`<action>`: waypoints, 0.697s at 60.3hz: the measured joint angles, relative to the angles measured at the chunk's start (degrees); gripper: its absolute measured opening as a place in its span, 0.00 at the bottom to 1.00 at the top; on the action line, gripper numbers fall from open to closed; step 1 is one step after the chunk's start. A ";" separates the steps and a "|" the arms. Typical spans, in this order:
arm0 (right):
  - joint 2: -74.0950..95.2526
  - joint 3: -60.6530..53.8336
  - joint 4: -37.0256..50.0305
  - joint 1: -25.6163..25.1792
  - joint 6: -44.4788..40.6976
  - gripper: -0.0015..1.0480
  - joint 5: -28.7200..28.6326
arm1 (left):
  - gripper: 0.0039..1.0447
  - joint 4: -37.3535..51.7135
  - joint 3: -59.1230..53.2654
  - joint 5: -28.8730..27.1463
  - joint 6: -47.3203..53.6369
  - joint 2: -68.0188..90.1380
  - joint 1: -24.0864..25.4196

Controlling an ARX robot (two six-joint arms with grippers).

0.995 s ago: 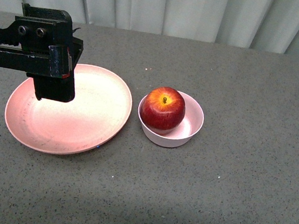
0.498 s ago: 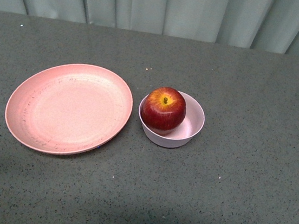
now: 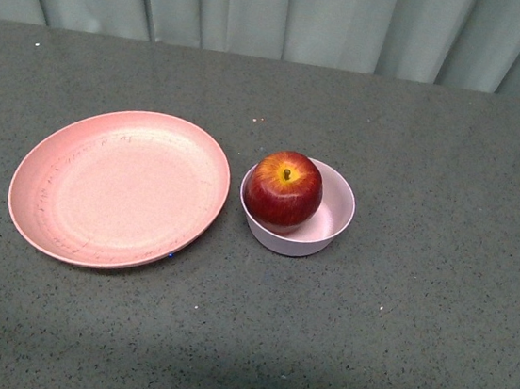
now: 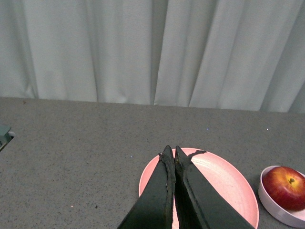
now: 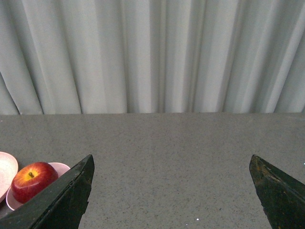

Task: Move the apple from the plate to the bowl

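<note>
My left gripper [image 4: 171, 151] shows only in my left wrist view: its two dark fingers [image 4: 155, 200] are pressed together tip to tip, with nothing between them, and they hang above the near part of the wide, shallow, salmon-pink matte plate [image 4: 228, 179]. Whether they touch the plate I cannot tell from this angle. My right gripper [image 5: 171, 164] shows only in my right wrist view, and there its black fingers [image 5: 64, 198] stand spread far apart at the two lower corners, holding nothing, with bare speckled grey tabletop [image 5: 167, 157] between them.

My front view shows neither of my arms. What it gives instead is the layout from above: the plate [image 3: 119, 187] lies on my left with faint scuff marks across its surface and nothing on it, and just beside it on the right sits the small, deep, pale-pink bowl [image 3: 333, 218], a narrow strip of table between their rims. The round, glossy dark-red apple [image 3: 283, 189] rests inside the bowl, leaning toward the side nearest the plate, its short brown stem and yellow-orange patch turned upward. It rises well above the rim.

My left wrist view catches the apple [image 4: 284, 181] in the bowl [image 4: 279, 212] beyond the plate, well apart from my closed fingers. My right wrist view sees the apple [image 5: 33, 181] in the bowl [image 5: 59, 167] past one finger, with only a sliver of the plate [image 5: 7, 167]. Pale pleated curtains [image 3: 282, 12] hang behind the table.
</note>
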 joint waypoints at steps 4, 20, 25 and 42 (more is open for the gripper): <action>0.00 0.00 -0.02 0.00 0.00 0.91 -0.04 | 0.03 -2.97 0.00 0.17 0.00 -3.17 0.04; 0.00 0.00 -0.02 0.00 0.00 0.91 -0.04 | 0.03 -12.20 -0.02 0.15 0.02 -12.81 0.11; 0.00 0.00 -0.02 0.00 0.00 0.91 -0.04 | 0.03 -13.79 0.00 0.15 0.02 -14.47 0.11; 0.00 0.00 -0.02 0.00 0.00 0.91 -0.04 | 0.03 -18.88 -0.02 0.15 0.02 -19.56 0.11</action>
